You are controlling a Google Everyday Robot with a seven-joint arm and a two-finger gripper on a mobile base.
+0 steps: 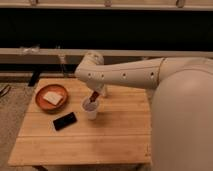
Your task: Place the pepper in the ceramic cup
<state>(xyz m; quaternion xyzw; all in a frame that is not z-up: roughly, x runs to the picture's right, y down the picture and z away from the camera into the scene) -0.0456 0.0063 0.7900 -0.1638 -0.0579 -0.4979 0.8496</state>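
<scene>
The white ceramic cup (90, 108) stands near the middle of the wooden table (85, 140). My gripper (94, 96) hangs just above the cup's rim, at its right side. It is shut on the dark-red pepper (93, 98), whose lower end reaches down to the cup's mouth. The big white arm comes in from the right and hides the table's far right part.
An orange-brown plate (51, 97) with a pale piece of food sits at the back left. A black phone (65, 120) lies left of the cup. A slim rail support (62, 65) stands behind the table. A dark wall runs along the back.
</scene>
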